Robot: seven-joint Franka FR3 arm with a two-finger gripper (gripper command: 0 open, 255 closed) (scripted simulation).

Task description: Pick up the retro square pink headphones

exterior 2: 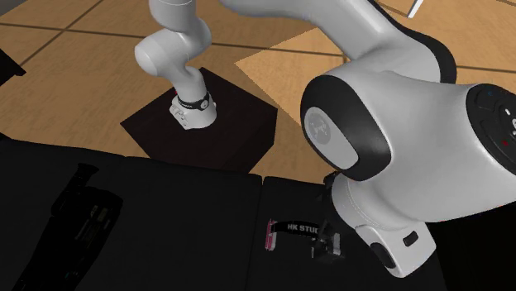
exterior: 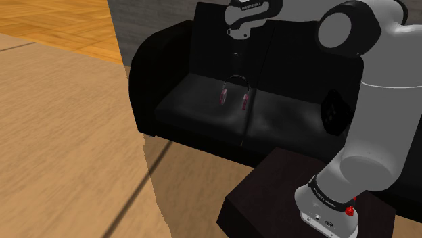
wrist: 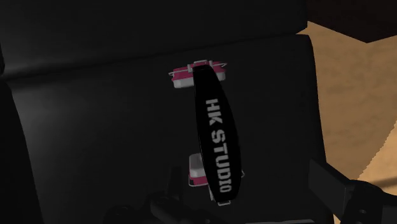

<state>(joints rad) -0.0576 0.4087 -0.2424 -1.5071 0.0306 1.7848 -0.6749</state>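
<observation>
Gripper [wrist: 245, 177]: nearest the wrist camera; its black fingers [wrist: 332, 186] stand wide apart and clasp nothing.
Headphones [wrist: 217, 137]: upright on the sofa seat, black band on top lettered "HK STUDIO", a pink square earcup at each end. The near earcup lies below the open fingers, not between them. In the shoulder view the headphones [exterior: 233, 94] sit below the hand, just left of the seam between the two seat cushions.
Sofa [exterior: 172, 51]: black, two cushions, its back at the far side in the shoulder view.
Dark item [exterior: 335, 111]: on the other cushion, well apart from the headphones, at the shoulder view's right; too dark to name. It lies at the second exterior view's left [exterior 2: 87, 211].
Stand [exterior: 270, 186]: a dark box near the sofa's front.
Arm [exterior: 379, 101]: white, rises from the stand and reaches over the seat.
Floor [exterior: 61, 135]: wood, to the shoulder view's left of sofa and stand.
</observation>
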